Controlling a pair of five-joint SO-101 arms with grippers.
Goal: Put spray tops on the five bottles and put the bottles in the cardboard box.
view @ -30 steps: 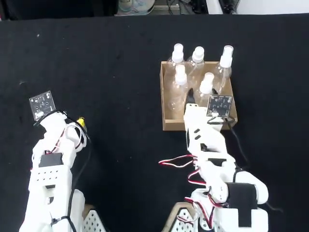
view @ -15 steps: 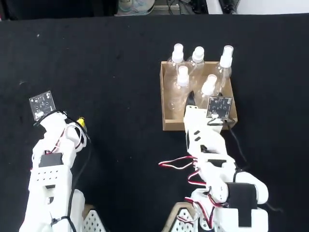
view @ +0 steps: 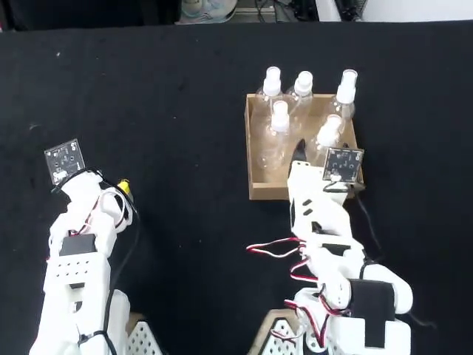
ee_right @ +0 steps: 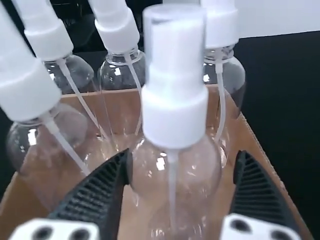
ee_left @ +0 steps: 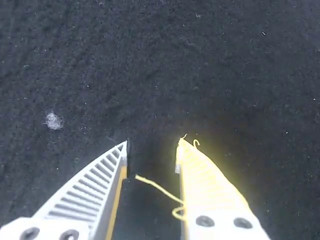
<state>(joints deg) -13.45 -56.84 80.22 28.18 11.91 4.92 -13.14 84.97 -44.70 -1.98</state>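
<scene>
High view has all five clear plastic bottles with white spray tops (view: 279, 118) standing inside the shallow brown cardboard box (view: 249, 151), three along the far wall and two nearer the arms. To me the job looks basically wrapped up.

Right arm (view: 319, 211) sits at the box's near wall because its jaws are either side of the near bottle (ee_right: 175, 165) on that side. Right wrist view shows them spread wider than the bottle's body, with a clear gap on one side at least. So I'd say nothing's squeezed, the bottle's just bracketed. It reads like a let-go pose.

Left arm (view: 83, 222) is well apart from the box, over the black cloth tabletop (view: 148, 103). Its jaws are a little open with nothing between them, just cloth and a white fleck of lint (ee_left: 52, 120) below.
</scene>
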